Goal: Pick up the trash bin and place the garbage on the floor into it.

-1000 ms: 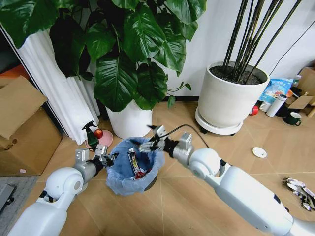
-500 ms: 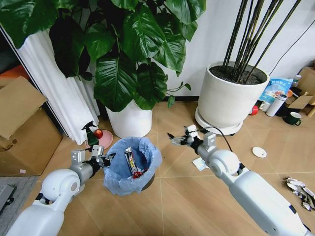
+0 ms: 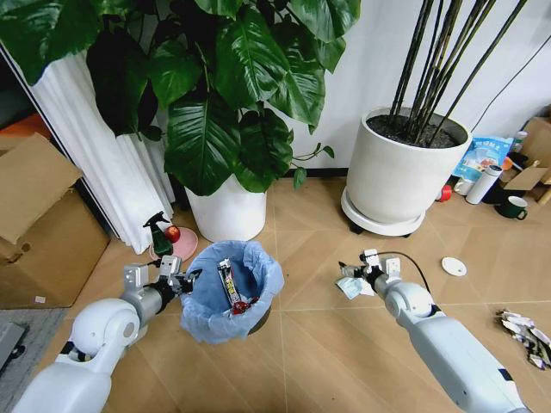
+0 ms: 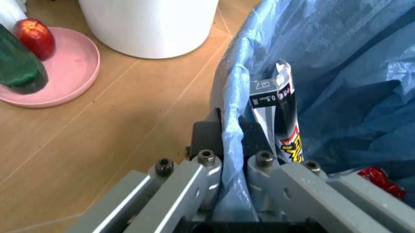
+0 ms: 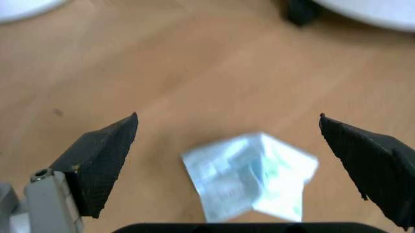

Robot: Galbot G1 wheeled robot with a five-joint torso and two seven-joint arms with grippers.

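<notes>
At lower left, the left gripper pinches the trash bin rim to steady it, while the right gripper, fingers spread wide, straddles a crumpled wrapper on the floor at centre-right.

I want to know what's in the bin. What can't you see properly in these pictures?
- Bottom of the trash bin: hidden in the head view by its blue bag folds.
- Red wrapper: partly hidden by the left gripper in the left wrist view.
- Printing on the white packet: blurred in the right wrist view, between the right gripper's open fingers.
- Left gripper pinches the bag rim; the bag hides its fingertips.
</notes>
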